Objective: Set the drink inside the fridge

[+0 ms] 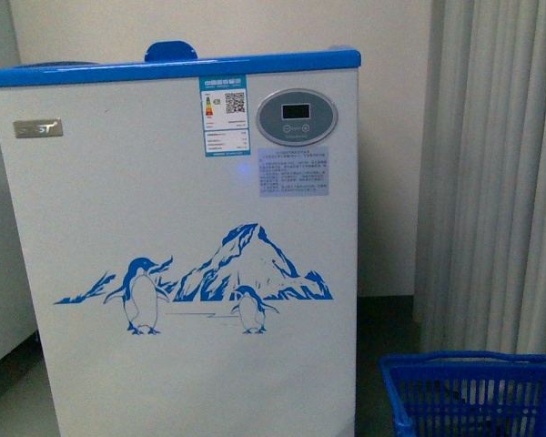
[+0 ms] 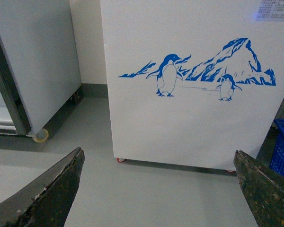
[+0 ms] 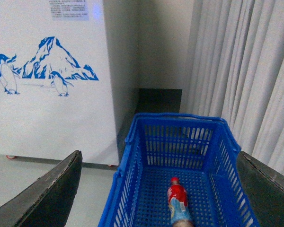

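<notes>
Drink [image 3: 178, 201] lies on its side on the bottom of the blue basket [image 3: 132, 156], seen only via the right wrist cam. Its red cap points away from the cam toward the basket's far wall and the pale end comes back toward me. So the long axis runs away from the right claw [image 3: 157, 153], w/ a slight lean. The bottle sits below and ahead of the claw, between its two fingers [image 3: 52, 194], a bit closer to the curtain [image 3: 236, 71] side, and touches neither.

Right claw is spread wide, nothing in it. Left claw [image 2: 158, 151] is likewise wide apart and empty. Its cam shows mostly fridge front and floor [image 2: 132, 198], w/ just a sliver of basket past the fridge corner and no drink in sight.

Right arm is the nearer one, imo. Its fingers already flank the bottle across its width, which is the way I'd want them to close, not along the length.

Containers: the basket holds the one drink, nothing else I can see. Walls stand on all sides, so the approach prob. has to come from above.

The fridge [image 1: 182, 228] fills left and centre of the front frame. The basket is at lower right of that frame, near the fridge but apart from it. At the fridge's top I see only the blue rim [image 1: 173, 68]. Can't tell if it's open up there or what's inside. Neither arm shows in the front frame.
</notes>
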`<control>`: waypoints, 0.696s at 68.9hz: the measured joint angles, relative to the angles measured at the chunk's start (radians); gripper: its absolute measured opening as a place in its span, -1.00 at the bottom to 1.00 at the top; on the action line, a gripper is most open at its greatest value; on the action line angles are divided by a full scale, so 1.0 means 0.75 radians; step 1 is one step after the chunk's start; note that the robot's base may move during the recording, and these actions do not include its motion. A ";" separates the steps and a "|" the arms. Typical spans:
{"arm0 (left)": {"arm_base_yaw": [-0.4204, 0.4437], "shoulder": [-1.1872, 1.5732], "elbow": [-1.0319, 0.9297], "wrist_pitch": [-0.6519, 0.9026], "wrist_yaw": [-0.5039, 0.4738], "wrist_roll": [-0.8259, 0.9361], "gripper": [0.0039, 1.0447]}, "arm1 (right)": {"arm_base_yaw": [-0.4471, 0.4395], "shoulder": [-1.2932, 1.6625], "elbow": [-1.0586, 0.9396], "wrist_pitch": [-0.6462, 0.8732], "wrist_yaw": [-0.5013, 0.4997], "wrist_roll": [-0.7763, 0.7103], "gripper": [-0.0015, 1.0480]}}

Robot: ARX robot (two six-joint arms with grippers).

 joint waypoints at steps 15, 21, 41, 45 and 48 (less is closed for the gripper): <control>0.000 0.000 0.000 0.000 -0.001 0.000 0.85 | 0.000 0.000 0.000 0.000 0.000 0.000 0.85; 0.000 0.000 0.000 -0.001 -0.001 0.000 0.85 | 0.000 0.000 0.000 0.000 -0.001 0.000 0.85; 0.000 0.000 0.000 -0.001 -0.001 0.000 0.85 | 0.029 0.122 0.089 -0.239 0.161 0.049 0.85; 0.000 0.000 0.000 0.000 0.001 0.000 0.85 | -0.036 0.366 0.204 -0.504 0.248 0.050 0.85; 0.000 0.000 0.000 -0.001 -0.001 0.000 0.85 | -0.137 0.577 0.210 -0.503 0.214 0.015 0.85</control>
